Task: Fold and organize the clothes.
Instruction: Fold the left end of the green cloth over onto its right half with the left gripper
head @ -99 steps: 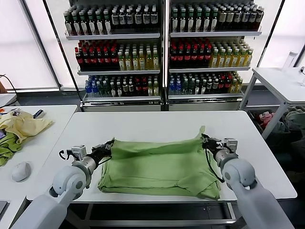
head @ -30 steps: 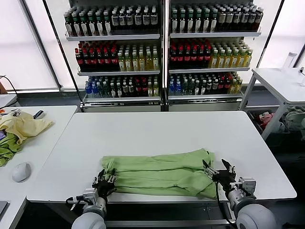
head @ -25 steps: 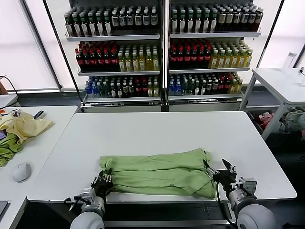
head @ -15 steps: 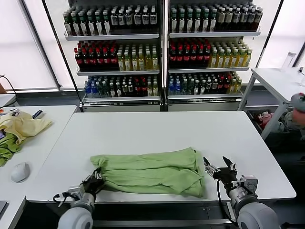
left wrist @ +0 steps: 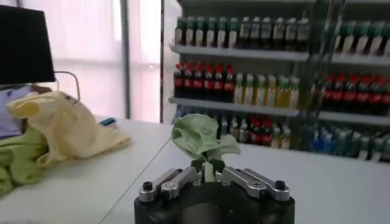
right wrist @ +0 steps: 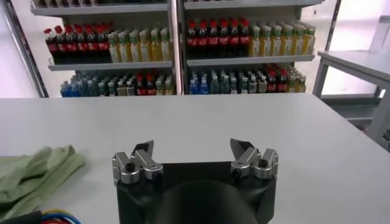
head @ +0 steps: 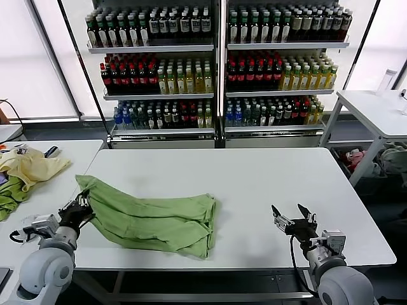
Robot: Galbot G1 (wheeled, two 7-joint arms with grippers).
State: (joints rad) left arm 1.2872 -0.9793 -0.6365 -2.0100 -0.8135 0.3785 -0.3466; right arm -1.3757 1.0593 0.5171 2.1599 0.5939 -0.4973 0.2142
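1. Nearest me in the head view, my left claw (head: 81, 206) sits at the left front edge of the white desk (head: 254, 178), pinched tight on one end of the light green shirt (head: 156, 216). My right claw (head: 291, 219) hangs over the right front of the desk, spread wide and holding nothing.
2. The shirt lies as a folded, rumpled band on the left half of the desk. Its long axis runs left to right, tilted a little: the gripped end is raised at the left edge, the free end lies nearer the middle, well apart from my right claw.
3. My left wrist view shows what the head view hides: a small tuft of green cloth (left wrist: 201, 139) sticks up between the closed fingers (left wrist: 183, 178).
4. My right wrist view shows both fingers (right wrist: 141, 157) far apart with bare desk between them, and the shirt's free end (right wrist: 36, 173) off to one side, not touching.
5. On the neighbouring desk (head: 44, 184) to my left lie a pale yellow garment (head: 30, 166), a darker green cloth (head: 7, 197) and a white mouse (head: 28, 228).
6. Farthest back stand shelves of bottles (head: 216, 63), with another white table (head: 375, 111) at the right rear.
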